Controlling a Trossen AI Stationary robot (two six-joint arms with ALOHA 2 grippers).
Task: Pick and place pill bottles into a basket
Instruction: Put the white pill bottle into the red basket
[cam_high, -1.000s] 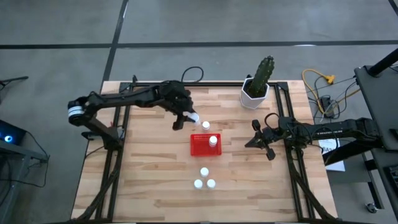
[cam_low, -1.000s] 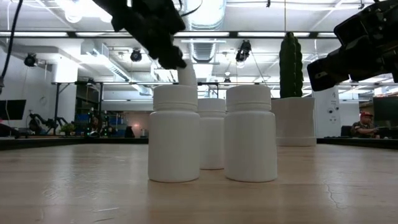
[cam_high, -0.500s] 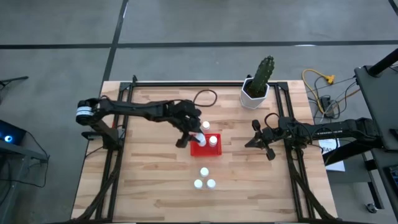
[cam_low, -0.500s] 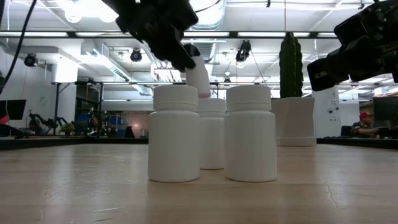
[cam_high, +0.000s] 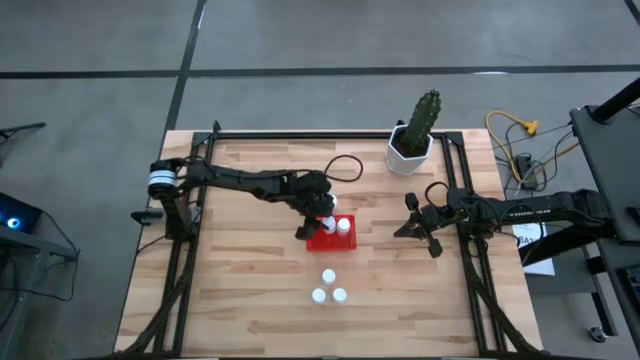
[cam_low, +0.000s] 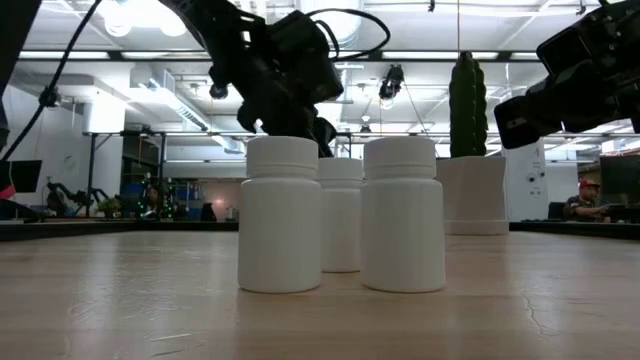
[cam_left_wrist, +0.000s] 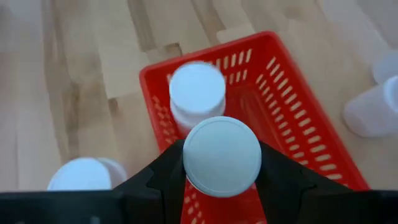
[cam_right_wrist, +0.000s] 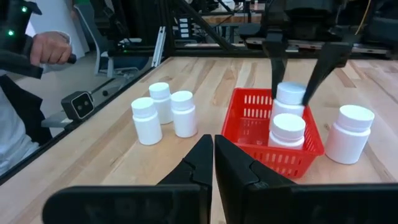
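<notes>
Okay, my left claw (cam_left_wrist: 222, 163) is clamped on a pill bottle (cam_left_wrist: 222, 155), holding it over the red basket (cam_high: 322, 240) mid-desk (cam_high: 240, 290); one bottle (cam_high: 343, 226) is already inside, another (cam_right_wrist: 352, 133) stands just beside the basket, three more (cam_high: 329, 288) are grouped nearer the front edge. My right claw (cam_right_wrist: 213, 160) is clenched empty, parked at the right
</notes>
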